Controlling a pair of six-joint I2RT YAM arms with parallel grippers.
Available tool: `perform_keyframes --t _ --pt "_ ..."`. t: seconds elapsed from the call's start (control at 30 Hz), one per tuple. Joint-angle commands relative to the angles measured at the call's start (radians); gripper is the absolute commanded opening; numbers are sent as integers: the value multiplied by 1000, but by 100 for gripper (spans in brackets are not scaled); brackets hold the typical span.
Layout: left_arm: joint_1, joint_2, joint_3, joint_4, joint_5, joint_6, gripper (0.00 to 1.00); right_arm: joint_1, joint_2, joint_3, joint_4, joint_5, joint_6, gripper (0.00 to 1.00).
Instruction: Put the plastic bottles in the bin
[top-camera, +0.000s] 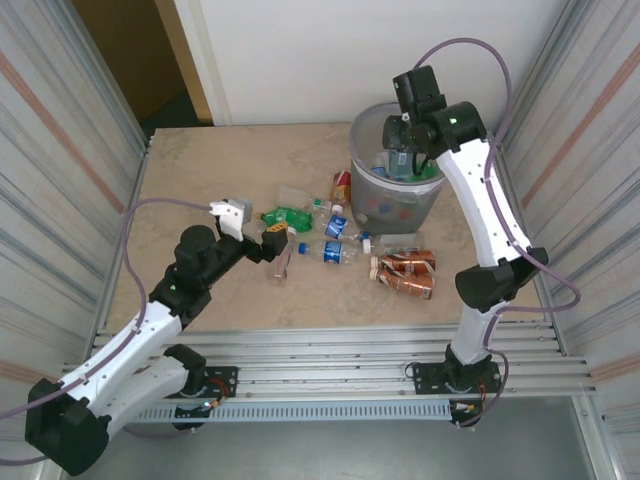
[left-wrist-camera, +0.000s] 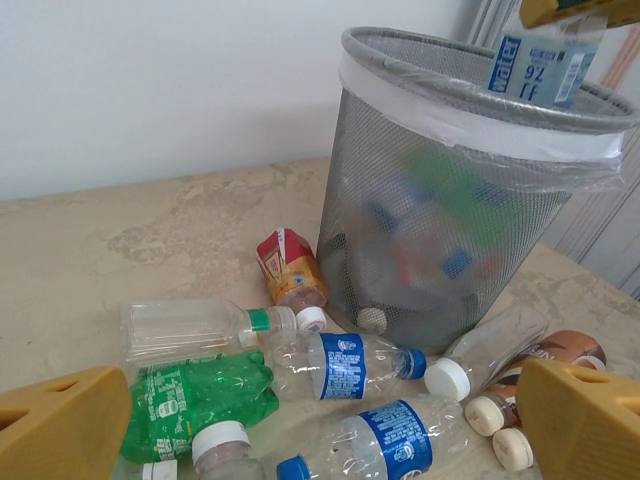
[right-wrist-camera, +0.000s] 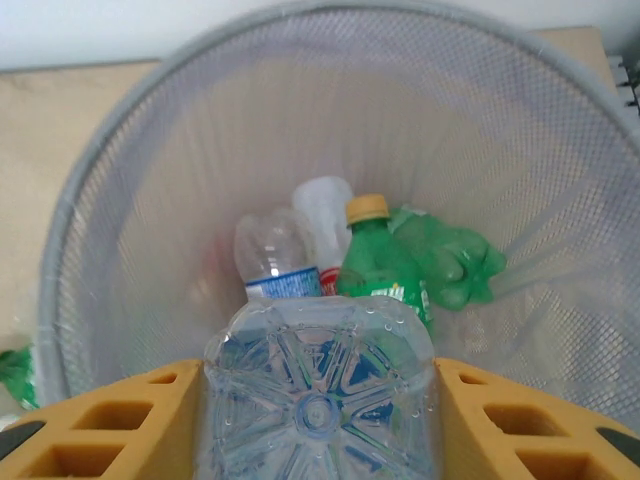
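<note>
While right end effector (right-wrist-camera: 318, 425) clamps a clear bottle (right-wrist-camera: 320, 340) just above the bin (right-wrist-camera: 75, 200), several others incl. a green one (right-wrist-camera: 395, 270) lie inside. Left end effector (left-wrist-camera: 320, 420) gapes wide, empty, near the bin; approx ten bottles (top-camera: 335, 252) left on counter (top-camera: 200, 170) by its base.

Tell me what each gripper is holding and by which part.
The right gripper clamps a clear water bottle by its base end, above the bin. The left gripper is open, holding nothing.
</note>
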Motion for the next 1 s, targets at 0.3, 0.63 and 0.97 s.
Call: perform_keyframes --t 0.3,0.63,0.97 --pt "-4 -2 -10 5 -15 -21 99 -25 -65 -353 230 -21 25 46" --pt "-4 6 -5 8 -10 -30 99 -87 -32 -414 255 -121 48 65" --pt "-4 9 -9 7 -18 -37 99 -98 -43 -242 233 -202 -9 89"
